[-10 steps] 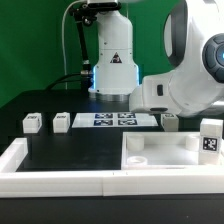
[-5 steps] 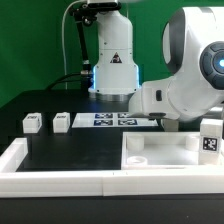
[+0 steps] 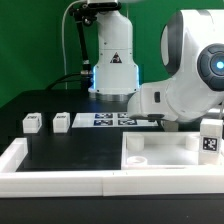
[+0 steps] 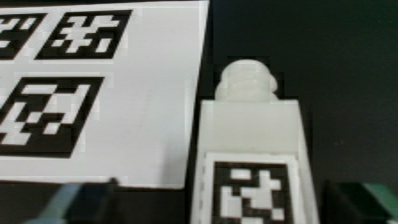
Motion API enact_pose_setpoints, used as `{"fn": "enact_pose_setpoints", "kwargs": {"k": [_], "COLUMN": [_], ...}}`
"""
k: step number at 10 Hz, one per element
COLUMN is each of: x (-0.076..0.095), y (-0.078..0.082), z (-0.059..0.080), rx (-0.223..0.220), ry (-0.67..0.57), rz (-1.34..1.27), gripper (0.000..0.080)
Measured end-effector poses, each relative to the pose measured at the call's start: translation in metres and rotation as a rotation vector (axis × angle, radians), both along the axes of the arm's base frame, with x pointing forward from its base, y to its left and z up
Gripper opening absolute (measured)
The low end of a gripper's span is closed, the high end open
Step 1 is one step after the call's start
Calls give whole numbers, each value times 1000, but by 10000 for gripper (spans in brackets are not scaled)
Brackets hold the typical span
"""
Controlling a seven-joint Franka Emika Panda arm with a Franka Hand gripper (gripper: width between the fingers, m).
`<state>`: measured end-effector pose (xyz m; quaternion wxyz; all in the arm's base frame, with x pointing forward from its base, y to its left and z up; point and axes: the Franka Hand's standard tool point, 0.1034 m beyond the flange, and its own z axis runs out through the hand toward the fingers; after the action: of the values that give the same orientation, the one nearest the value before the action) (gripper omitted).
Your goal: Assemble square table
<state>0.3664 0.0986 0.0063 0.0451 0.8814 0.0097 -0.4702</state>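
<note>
Legs lie first at the exterior view's left: the left leg [image 3: 31, 122] and the second leg [image 3: 61, 121], near each other on the black desk [image 3: 60, 145], each tagged. Toward the middle the marker board [image 3: 115, 119] lies flat in front of the arm's base. Along the front runs the white wall [image 3: 60, 182], its side piece at the far left. Farther right the arm [image 3: 185, 80] bends low over the desk and the gripper's dark fingers show under its end. Below it the slab [image 3: 165, 152] lies flat inside the wall's right corner, round sockets showing at its left corners. At its right edge the tagged leg [image 3: 210, 138] stands upright. In the wrist view the gripper [image 4: 222, 200] is open: its blurred dark fingers [image 4: 89, 205] stand apart on either side of a fourth leg [image 4: 249, 125], not touching it. That leg sits just beside the marker board's edge, a rounded peg at one end and a tag on its face.
</note>
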Motion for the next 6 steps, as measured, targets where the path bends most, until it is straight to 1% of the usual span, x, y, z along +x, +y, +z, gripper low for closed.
{"fn": "enact_pose_setpoints", "kwargs": {"k": [1,2,3,6], "x": [1,1,1,1], "y": [0,0,-1,-2], "z": [0,0,0,0], "rx": [0,0,0,0], "ry": [-2,-1,-1,-1], "rz": [-1,-2,-3,-7], "gripper": [400,400,287,287]}}
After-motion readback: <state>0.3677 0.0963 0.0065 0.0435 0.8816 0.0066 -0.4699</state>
